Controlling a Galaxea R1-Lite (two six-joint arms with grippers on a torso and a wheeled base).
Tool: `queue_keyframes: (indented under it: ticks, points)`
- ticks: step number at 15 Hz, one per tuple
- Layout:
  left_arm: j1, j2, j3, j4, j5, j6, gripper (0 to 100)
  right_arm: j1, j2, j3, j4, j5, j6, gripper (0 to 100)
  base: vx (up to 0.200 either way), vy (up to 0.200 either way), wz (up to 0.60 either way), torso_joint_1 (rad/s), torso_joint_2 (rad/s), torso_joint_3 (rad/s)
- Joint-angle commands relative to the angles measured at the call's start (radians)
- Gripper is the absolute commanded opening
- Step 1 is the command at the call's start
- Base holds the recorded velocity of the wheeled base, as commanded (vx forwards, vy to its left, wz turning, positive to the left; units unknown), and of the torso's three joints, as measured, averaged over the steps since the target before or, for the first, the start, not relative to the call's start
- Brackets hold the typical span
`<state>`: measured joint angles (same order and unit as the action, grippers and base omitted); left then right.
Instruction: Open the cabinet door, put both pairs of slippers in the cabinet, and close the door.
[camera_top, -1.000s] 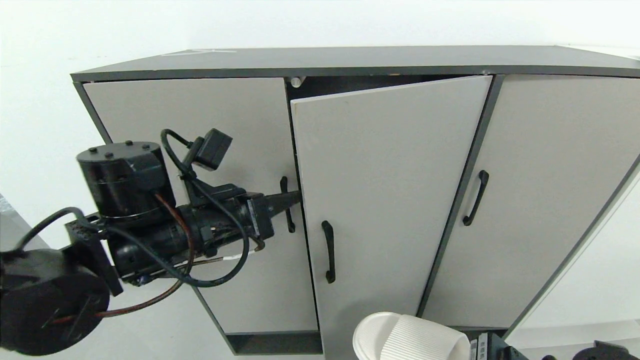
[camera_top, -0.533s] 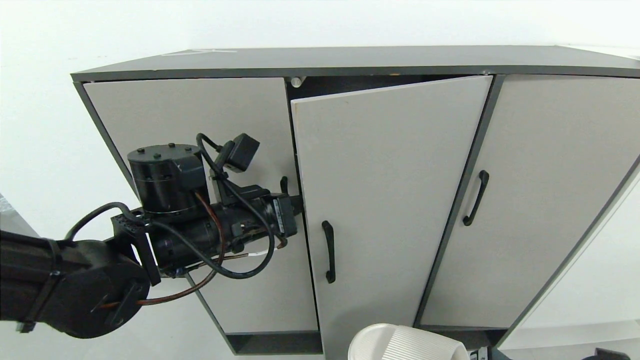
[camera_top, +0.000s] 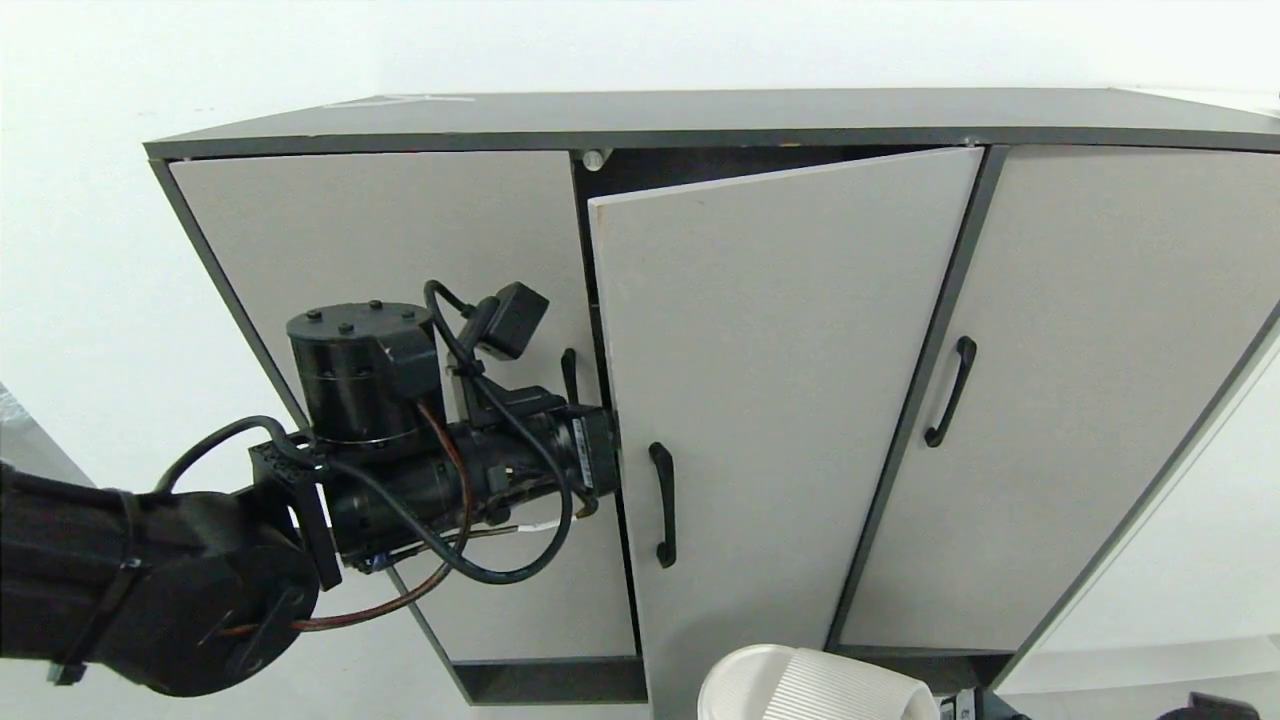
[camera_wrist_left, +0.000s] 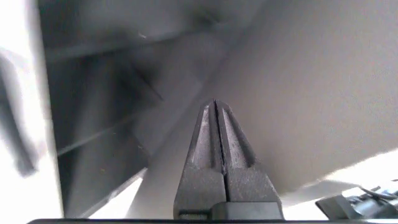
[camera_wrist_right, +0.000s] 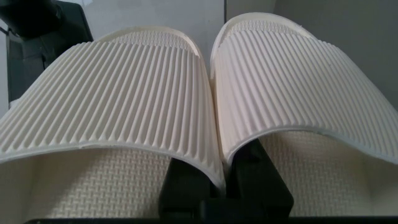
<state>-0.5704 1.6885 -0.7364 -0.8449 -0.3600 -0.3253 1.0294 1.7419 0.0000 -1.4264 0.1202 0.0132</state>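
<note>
Opening the cabinet (camera_top: 700, 115) is the step in hand: left gripper (camera_wrist_left: 215, 109), fingers pressed together, sits behind the ajar middle door (camera_top: 780, 400); right gripper (camera_wrist_right: 225, 177) pinches the cream slipper pair (camera_wrist_right: 124, 99) low in front; next move probably a wider outward sweep.

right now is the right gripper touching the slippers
Touching. The right wrist view shows the right gripper clamped on the slippers where their sides meet, its black fingers pressed against the foam.
</note>
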Motion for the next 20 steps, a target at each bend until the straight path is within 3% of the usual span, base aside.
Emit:
queue_keyframes:
  ticks: [1, 5, 7, 8, 10, 12, 13, 15, 17, 18, 19, 20]
  points:
    - [-0.042, -0.003, 0.005, 0.000, 0.018, -0.001, 0, 0.001, -0.009, 0.000, 0.001, 0.001, 0.001, 0, -0.200, 0.000, 0.00, -0.002, 0.01, 0.002]
    - [-0.108, 0.037, -0.014, -0.028, 0.039, -0.001, 0, 0.001, -0.024, 0.000, 0.001, 0.003, 0.001, 0, -0.200, 0.000, 0.00, -0.002, 0.00, 0.005]
    - [-0.121, 0.123, -0.089, -0.066, 0.105, 0.000, 0, 0.001, -0.025, 0.000, 0.000, 0.001, -0.001, 0, -0.200, 0.000, 0.00, 0.000, 0.00, 0.002]
    - [-0.101, 0.169, -0.133, -0.100, 0.131, 0.000, 0, 0.001, -0.027, 0.000, 0.000, 0.001, -0.001, 0, 0.000, 0.000, 0.00, 0.000, 0.00, 0.000]
    - [-0.097, 0.229, -0.199, -0.103, 0.148, 0.002, 0, 0.001, -0.025, 0.000, 0.000, 0.001, -0.001, 0, 0.000, 0.000, 0.00, 0.000, 0.00, 0.000]
    - [-0.131, 0.281, -0.241, -0.108, 0.176, 0.002, 0, 0.001, -0.025, 0.000, 0.000, 0.001, -0.001, 0, 0.000, 0.000, 0.00, 0.000, 0.00, 0.000]
    - [-0.158, 0.303, -0.268, -0.109, 0.217, 0.002, 0, 0.001, -0.024, 0.000, 0.000, 0.001, -0.001, 0, 0.000, 0.000, 0.00, 0.000, 0.00, 0.000]
    - [-0.230, 0.321, -0.311, -0.109, 0.234, 0.002, 0, 0.000, -0.021, 0.000, 0.001, 0.001, -0.001, 0, 0.000, 0.000, 0.00, 0.000, 0.00, 0.000]
    - [-0.353, 0.315, -0.307, -0.125, 0.234, 0.009, 0, -0.002, -0.021, 0.000, 0.001, 0.001, -0.001, 0, 0.000, 0.000, 0.00, 0.000, 0.00, 0.000]
    - [-0.402, 0.310, -0.291, -0.166, 0.231, 0.017, 0, -0.002, -0.019, 0.000, 0.001, 0.001, -0.001, 0, 0.000, 0.000, 0.00, 0.000, 0.00, 0.000]
    - [-0.457, 0.316, -0.248, -0.270, 0.225, 0.028, 0, -0.002, -0.019, 0.000, 0.001, 0.001, -0.001, 0, 0.000, 0.000, 0.00, 0.000, 0.00, 0.000]
    - [-0.467, 0.329, -0.235, -0.301, 0.227, 0.037, 0, -0.002, -0.019, 0.000, 0.001, 0.001, -0.001, 0, 0.000, 0.000, 0.00, 0.000, 0.00, 0.000]
